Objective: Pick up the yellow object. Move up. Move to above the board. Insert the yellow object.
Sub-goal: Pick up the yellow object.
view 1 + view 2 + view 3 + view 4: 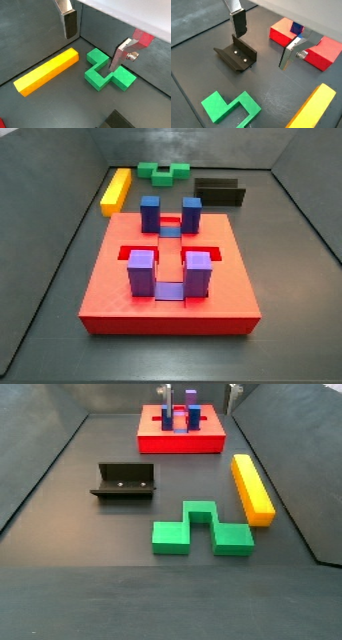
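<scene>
The yellow object [48,72] is a long yellow-orange bar lying flat on the dark floor; it also shows in a wrist view [314,107] and in both side views [116,190] [251,486]. The board [167,293] is a red slab with blue and purple posts, also seen in a side view [181,442] and a wrist view [326,54]. My gripper [93,42] is open and empty, high above bare floor between the bar, the board and the fixture; it shows again in a wrist view [264,39]. It touches nothing.
A green notched block [107,74] lies beside the yellow bar, also in a side view [201,529]. The black fixture [236,54] stands on the floor near the board [124,481]. Grey walls enclose the floor [54,218].
</scene>
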You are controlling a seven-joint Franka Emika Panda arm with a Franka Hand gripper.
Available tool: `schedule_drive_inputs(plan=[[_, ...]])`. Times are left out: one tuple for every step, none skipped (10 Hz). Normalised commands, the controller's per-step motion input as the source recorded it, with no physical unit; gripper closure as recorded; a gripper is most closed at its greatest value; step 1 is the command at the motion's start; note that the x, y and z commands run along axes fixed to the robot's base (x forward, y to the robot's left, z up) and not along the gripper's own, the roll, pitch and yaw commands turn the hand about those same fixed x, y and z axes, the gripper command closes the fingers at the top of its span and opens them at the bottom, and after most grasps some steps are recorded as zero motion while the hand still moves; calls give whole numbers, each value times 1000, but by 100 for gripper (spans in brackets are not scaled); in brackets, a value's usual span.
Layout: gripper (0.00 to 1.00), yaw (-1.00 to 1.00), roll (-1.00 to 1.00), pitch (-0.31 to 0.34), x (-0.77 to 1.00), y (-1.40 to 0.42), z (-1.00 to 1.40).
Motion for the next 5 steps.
schedule_drive_inputs(plan=[[0,0,0,0,-31,-3,-11],[0,-269,0,0,-11,-123,-220],[0,-509,0,-64,0,-237,-329],[0,-509,-64,-241,-37,-263,-557],[0,-266,-43,-257,-183,-357,-577]])
